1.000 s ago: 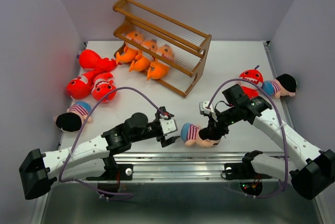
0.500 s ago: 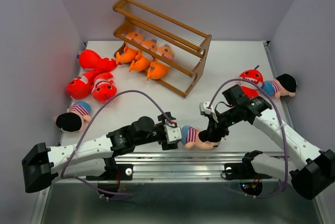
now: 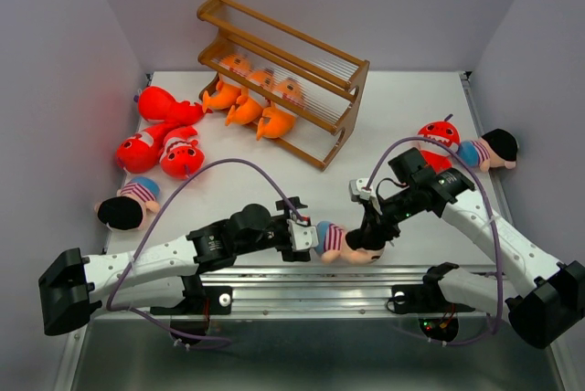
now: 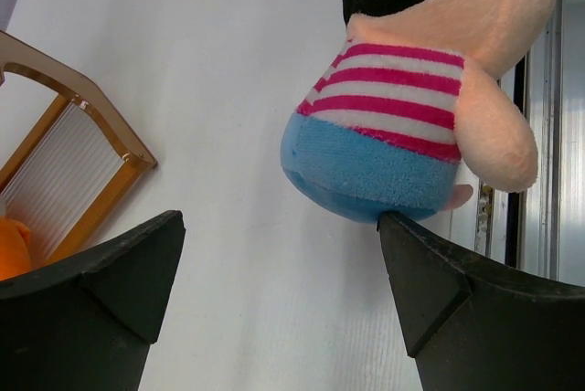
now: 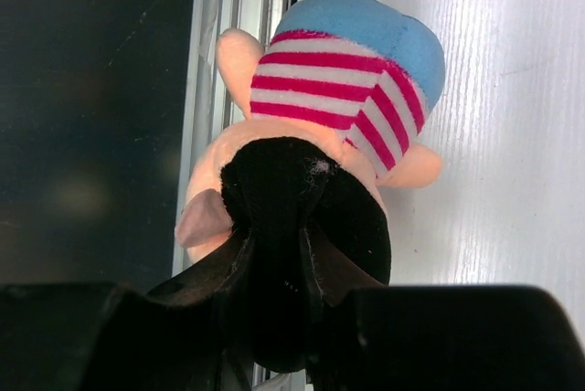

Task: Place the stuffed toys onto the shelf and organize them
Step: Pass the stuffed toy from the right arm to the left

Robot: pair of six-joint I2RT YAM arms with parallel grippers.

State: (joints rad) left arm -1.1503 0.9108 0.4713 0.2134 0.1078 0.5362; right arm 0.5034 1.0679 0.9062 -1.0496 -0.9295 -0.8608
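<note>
- The right gripper (image 3: pixel 367 227) is pinched shut on the black hair of a striped-shirt doll (image 3: pixel 343 240), near the front edge of the table (image 3: pixel 402 108).
- The left gripper (image 3: pixel 306 237) has its jaws spread wide, empty, short of that doll's blue bottom and off to one side; one fingertip (image 4: pixel 402 236) sits right against the blue cloth.
- The wooden shelf (image 3: pixel 283 76) stands at the far side, turned at an angle, with three orange fish (image 3: pixel 260 99) on its lowest tier.
- Red sharks (image 3: pixel 160 140) lie in a heap at the left, with a second doll (image 3: pixel 123 208) nearer the front.
- At the right edge, a red toy (image 3: pixel 439 140) lies beside a third doll (image 3: pixel 489 149).
</note>
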